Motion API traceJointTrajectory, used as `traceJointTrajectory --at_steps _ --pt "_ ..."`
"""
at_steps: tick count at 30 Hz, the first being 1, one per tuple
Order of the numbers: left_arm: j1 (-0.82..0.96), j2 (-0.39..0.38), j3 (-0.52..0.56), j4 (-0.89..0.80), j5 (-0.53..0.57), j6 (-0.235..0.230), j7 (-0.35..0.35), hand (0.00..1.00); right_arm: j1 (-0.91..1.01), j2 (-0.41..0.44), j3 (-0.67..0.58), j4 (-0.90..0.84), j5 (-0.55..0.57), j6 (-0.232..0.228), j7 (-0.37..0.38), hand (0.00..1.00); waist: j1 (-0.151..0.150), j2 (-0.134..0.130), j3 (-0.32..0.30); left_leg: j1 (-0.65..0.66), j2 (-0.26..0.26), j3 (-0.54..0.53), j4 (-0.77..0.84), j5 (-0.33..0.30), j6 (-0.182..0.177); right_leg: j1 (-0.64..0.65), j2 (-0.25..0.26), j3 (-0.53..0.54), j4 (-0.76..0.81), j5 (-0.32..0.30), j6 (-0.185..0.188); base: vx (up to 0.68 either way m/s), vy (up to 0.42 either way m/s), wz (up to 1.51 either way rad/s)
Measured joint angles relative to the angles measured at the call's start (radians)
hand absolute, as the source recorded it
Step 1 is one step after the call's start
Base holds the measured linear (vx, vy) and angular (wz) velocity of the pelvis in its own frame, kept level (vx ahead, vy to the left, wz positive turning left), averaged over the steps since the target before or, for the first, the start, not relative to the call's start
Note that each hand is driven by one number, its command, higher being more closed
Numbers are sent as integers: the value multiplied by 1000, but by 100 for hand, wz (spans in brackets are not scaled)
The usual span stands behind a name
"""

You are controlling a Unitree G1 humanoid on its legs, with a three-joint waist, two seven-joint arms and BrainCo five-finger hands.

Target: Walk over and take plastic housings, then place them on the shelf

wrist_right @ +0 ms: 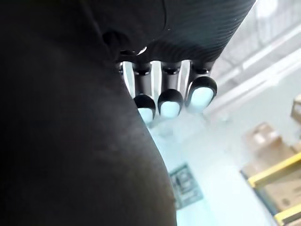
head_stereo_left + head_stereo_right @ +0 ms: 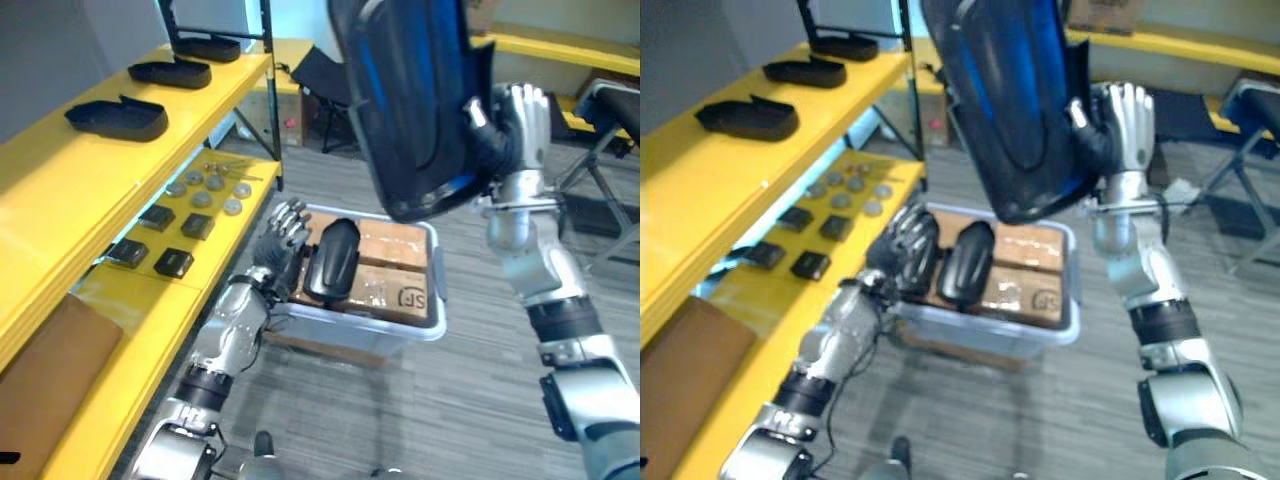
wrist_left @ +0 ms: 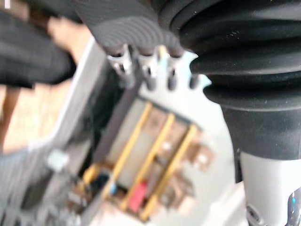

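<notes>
Right hand (image 2: 515, 118) is up high, fingers (image 1: 170, 102) curled round the edge of a big black plastic housing (image 2: 410, 100), holding it upright above the grey bin (image 2: 400, 335). Down at the bin's near-left rim sits the left hand (image 2: 283, 238), fingers loosely spread, gripping nothing. Just beside it, a second housing (image 2: 332, 260) lies in the bin on cardboard boxes (image 2: 395, 270). On the left, the yellow shelf (image 2: 60, 170) carries a row of black housings (image 2: 118, 117) on its top level.
</notes>
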Motion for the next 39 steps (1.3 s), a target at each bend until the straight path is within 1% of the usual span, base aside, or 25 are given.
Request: traceJointTrajectory --at_steps 2,4,7,10,13,17,18,20,28,31,32,33,35,37,39 --pt "-4 -1 -20 0 -32 0 -1 0 -6 19 15 -2 -2 -1 23 100 0 1 -1 -1 -1 0 0 4 2 2 3 0 -14 13 2 -56 8 -3" --pt "-9 1 -38 0 -32 0 -6 0 -10 31 32 -3 -2 -2 35 100 0 1 -1 -2 -4 0 -1 6 5 6 2 1 -30 25 2 -41 20 -3" --pt "-9 -1 -53 -6 -32 -2 -32 0 -10 57 55 -2 -2 0 55 100 0 0 -1 -3 -11 -2 -5 8 7 19 1 0 -57 43 5 0 0 0" --pt "-10 2 -81 -40 -31 -13 -35 0 -10 73 95 3 -2 4 60 100 2 0 -1 -4 -19 -3 -6 9 9 25 -3 -2 -70 48 8 0 0 0" --pt "-11 2 -85 -73 -32 -25 -45 0 -7 102 117 23 -9 9 76 100 3 -1 -1 -4 -22 -5 -6 9 9 30 -4 -4 -72 53 10 6 2 4" --pt "-23 3 -85 -81 -54 -42 -62 0 -4 108 150 59 -21 10 82 100 3 -2 -10 -9 -28 -28 -5 11 11 39 -4 -22 -80 53 11 13 -8 13" --pt "-23 3 -88 -95 -61 -43 -64 0 10 112 159 72 -22 14 83 100 3 -3 -28 -18 -29 -34 -3 11 12 37 -4 -29 -84 53 11 26 -9 15" --pt "-23 4 -88 -121 -62 -45 -64 0 13 125 164 93 -30 22 89 100 6 -2 -33 -18 -31 -37 -2 12 12 39 -5 -29 -84 53 11 27 -6 7" --pt "-22 10 -87 -135 -60 -44 -61 0 13 133 177 100 -30 47 99 100 6 -2 -33 -15 -31 -40 -4 16 17 41 -4 -29 -84 54 11 -21 3 0" --pt "-12 12 -87 -172 -40 -41 -37 0 15 134 184 104 -29 46 99 100 7 -2 -33 -15 -32 -40 -6 17 18 41 -5 -29 -85 54 11 -14 2 0" --pt "-12 13 -87 -180 -10 -41 -20 0 15 135 187 107 -29 46 99 100 9 -2 -33 -15 -32 -40 -6 17 18 41 -5 -29 -85 54 11 0 0 0" --pt "-12 13 -87 -181 -8 -41 -19 0 15 135 187 107 -29 46 99 100 9 -2 -33 -15 -32 -40 -6 17 18 41 -5 -29 -85 54 11 0 0 0" --pt "-7 12 -84 -188 52 -35 15 0 16 137 199 113 -28 45 98 100 12 -3 -35 -15 -32 -41 -6 17 18 40 -5 -29 -85 54 11 0 0 0" --pt "0 13 -83 -188 92 -21 35 0 29 148 204 124 -29 38 98 100 14 -6 -44 -17 -32 -41 -6 17 18 39 -5 -29 -87 54 11 0 0 0" --pt "5 12 -82 -187 110 -14 52 0 40 158 206 132 -28 27 98 100 15 -8 -52 -17 -33 -41 -5 17 18 39 -5 -30 -87 54 11 0 0 0"
